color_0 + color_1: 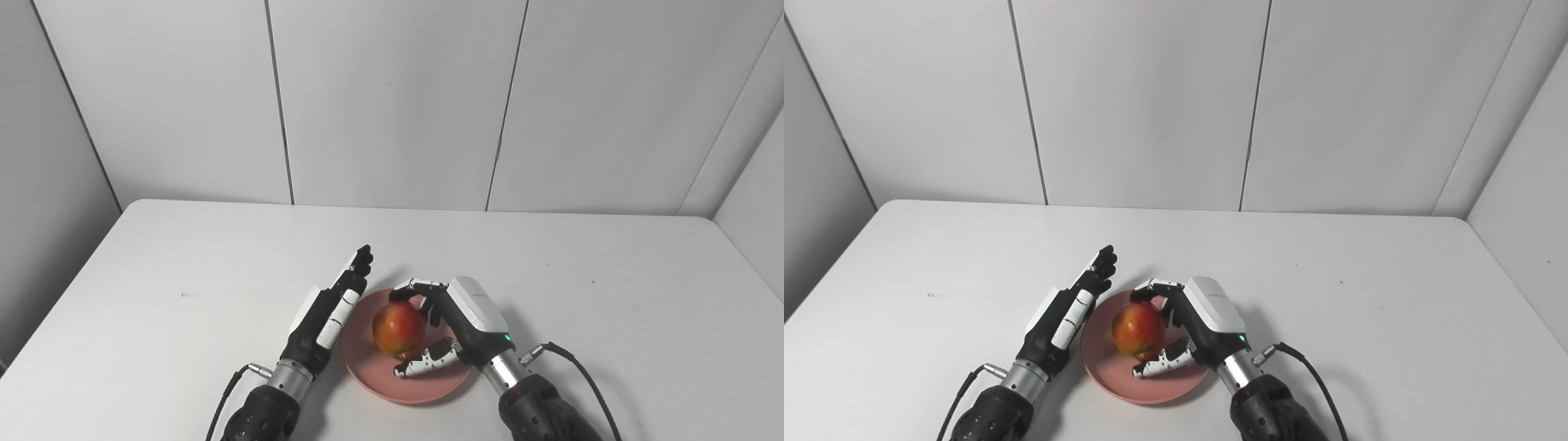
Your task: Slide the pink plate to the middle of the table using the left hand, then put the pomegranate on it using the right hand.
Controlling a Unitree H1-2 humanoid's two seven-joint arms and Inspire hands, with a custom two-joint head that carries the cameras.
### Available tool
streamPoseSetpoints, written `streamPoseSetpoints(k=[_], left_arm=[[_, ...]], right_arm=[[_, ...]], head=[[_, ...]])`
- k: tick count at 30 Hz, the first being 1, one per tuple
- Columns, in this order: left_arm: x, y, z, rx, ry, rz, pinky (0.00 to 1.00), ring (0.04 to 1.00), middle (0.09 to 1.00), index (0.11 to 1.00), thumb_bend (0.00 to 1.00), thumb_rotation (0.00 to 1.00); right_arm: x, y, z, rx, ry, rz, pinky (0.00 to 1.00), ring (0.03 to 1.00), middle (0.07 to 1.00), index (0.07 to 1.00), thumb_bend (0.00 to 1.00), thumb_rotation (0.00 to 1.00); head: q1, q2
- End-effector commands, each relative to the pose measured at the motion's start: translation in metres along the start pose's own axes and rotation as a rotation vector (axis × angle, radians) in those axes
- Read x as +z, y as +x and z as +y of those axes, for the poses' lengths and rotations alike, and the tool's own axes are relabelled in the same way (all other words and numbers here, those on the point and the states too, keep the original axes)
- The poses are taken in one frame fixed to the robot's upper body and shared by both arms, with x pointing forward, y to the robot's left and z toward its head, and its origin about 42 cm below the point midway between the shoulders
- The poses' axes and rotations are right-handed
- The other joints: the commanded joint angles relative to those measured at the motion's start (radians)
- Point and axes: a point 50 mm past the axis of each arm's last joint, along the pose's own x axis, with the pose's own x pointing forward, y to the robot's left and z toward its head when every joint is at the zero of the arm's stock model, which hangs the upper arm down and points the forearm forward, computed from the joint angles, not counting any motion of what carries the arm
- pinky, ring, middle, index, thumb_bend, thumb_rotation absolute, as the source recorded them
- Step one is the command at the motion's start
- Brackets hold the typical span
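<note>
The pink plate (373, 373) lies near the table's front edge, about mid-width. A red and yellow pomegranate (398, 329) rests on it. My right hand (450, 324) comes in from the right and wraps the fruit, its fingers (419, 286) curled over the top and far side and its thumb (425, 362) low at the front. My left hand (334, 306) is open, fingers straight and pointing away from me, lying edge-on along the plate's left rim.
The white table (184, 294) runs back to grey wall panels, which also close in both sides. Cables trail from both wrists near the front edge. A small dark speck (184, 294) marks the table at left.
</note>
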Motion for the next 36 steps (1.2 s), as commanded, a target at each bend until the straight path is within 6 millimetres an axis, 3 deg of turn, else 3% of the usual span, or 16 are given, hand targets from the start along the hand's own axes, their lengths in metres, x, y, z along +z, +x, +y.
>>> streamPoseSetpoints(k=[1, 9, 10, 13, 14, 15, 17, 19, 27, 36], left_arm=[[-0.002, -0.003, 0.002, 0.014, 0.007, 0.004, 1.0, 0.999, 1.0, 1.0, 0.7, 1.0], [-0.003, -0.003, 0.007, 0.012, 0.005, 0.002, 1.0, 0.999, 1.0, 1.0, 0.72, 1.0], [-0.003, -0.003, 0.007, 0.012, 0.007, 0.002, 0.99, 0.999, 1.0, 1.0, 0.71, 1.0], [-0.002, -0.003, 0.007, 0.012, 0.015, 0.005, 0.99, 0.998, 1.0, 1.0, 0.72, 1.0], [-0.002, -0.003, 0.007, 0.012, 0.016, 0.005, 0.99, 0.999, 1.0, 1.0, 0.71, 1.0], [-0.002, -0.003, 0.008, 0.011, 0.017, 0.006, 0.99, 1.0, 1.0, 1.0, 0.71, 1.0], [-0.002, -0.003, 0.008, 0.01, 0.015, 0.006, 1.0, 1.0, 1.0, 1.0, 0.72, 1.0], [-0.001, -0.002, 0.007, 0.009, 0.009, 0.007, 1.0, 1.0, 1.0, 1.0, 0.72, 1.0], [-0.001, -0.002, 0.008, 0.012, 0.016, 0.006, 1.0, 1.0, 1.0, 1.0, 0.72, 1.0], [0.001, -0.003, 0.007, 0.015, 0.009, 0.007, 1.0, 1.0, 1.0, 1.0, 0.72, 1.0]], right_arm=[[0.013, 0.015, -0.022, -0.036, -0.058, -0.102, 0.34, 0.412, 0.458, 0.526, 0.52, 0.0], [0.014, 0.011, -0.031, -0.006, -0.205, -0.111, 0.49, 0.557, 0.467, 0.511, 0.52, 0.01], [0.014, 0.011, -0.032, 0.003, -0.228, -0.106, 0.52, 0.589, 0.603, 0.502, 0.51, 0.12], [0.015, 0.011, -0.035, 0.028, -0.254, -0.093, 0.58, 0.657, 0.705, 0.499, 0.51, 0.17], [0.016, 0.011, -0.037, 0.037, -0.259, -0.09, 0.62, 0.696, 0.738, 0.602, 0.57, 0.34], [0.017, 0.011, -0.038, 0.043, -0.263, -0.09, 0.67, 0.745, 0.773, 0.661, 0.61, 0.45], [0.017, 0.011, -0.039, 0.053, -0.268, -0.087, 0.82, 0.84, 0.839, 0.723, 0.65, 0.56], [0.017, 0.011, -0.04, 0.06, -0.274, -0.084, 0.88, 0.868, 0.858, 0.737, 0.66, 0.59], [0.018, 0.013, -0.043, 0.093, -0.292, -0.086, 0.95, 0.888, 0.875, 0.753, 0.65, 0.68], [0.017, 0.016, -0.043, 0.125, -0.278, -0.059, 0.97, 0.908, 0.886, 0.765, 0.65, 0.7]], head=[[-0.002, 0.001], [-0.014, 0.003], [-0.015, 0.003], [-0.017, 0.005], [-0.019, 0.006], [-0.019, 0.006], [-0.021, 0.007], [-0.021, 0.009], [-0.024, 0.011], [-0.025, 0.013]])
